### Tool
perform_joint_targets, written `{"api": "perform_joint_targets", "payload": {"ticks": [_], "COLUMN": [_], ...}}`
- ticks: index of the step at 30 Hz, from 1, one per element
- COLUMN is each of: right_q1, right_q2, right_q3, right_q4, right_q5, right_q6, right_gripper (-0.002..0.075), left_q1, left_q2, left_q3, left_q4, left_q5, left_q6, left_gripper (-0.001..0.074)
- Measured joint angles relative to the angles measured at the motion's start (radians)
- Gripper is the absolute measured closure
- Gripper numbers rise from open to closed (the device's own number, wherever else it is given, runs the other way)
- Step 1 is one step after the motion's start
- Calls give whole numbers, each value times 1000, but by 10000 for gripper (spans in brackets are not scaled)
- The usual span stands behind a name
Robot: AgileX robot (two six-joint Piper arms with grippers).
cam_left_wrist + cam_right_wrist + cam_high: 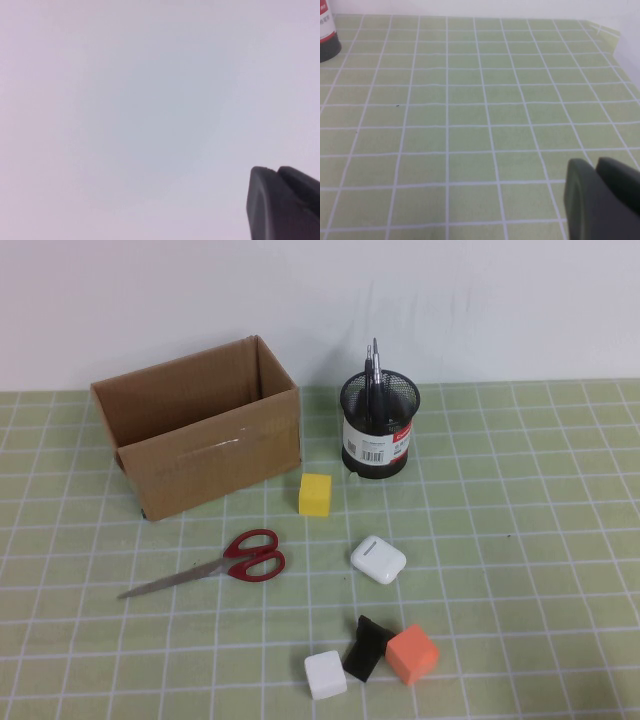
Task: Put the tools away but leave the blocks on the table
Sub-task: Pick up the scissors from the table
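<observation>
Lying near the middle of the table [560, 490], towards its left edge, the scissors [215, 565] are the one tool we see not yet put away; other tools already stand in the mesh pen cup [379, 425] beside the cardboard box [200, 435]. We judge a grasp across the red handles safest. The yellow block [315, 494], white block [325, 674], black wedge [367, 648] and orange block [412, 653] stay. Shut and empty are the left gripper [285, 202], facing blank wall, and the right gripper [602, 200], over bare grid.
</observation>
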Motion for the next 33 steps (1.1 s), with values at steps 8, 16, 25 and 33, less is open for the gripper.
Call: {"api": "perform_joint_targets", "payload": {"ticks": [8,16,25,33], "right_q1": [0,0,0,0], "right_q2": [0,0,0,0], "right_q3": [0,0,0,0], "right_q4": [0,0,0,0], "right_q5": [0,0,0,0], "right_q6": [0,0,0,0], "right_gripper": [733,733,733,733], "left_q1": [0,0,0,-2], "left_q2": [159,473,756,1092], "left_q3": [-309,-430,-545,-778], "left_q4": [-19,-22,-52,-108], "left_q5": [373,863,1098,1372], "left_q6": [109,117,237,558], "left_gripper": [739,739,739,739]}}
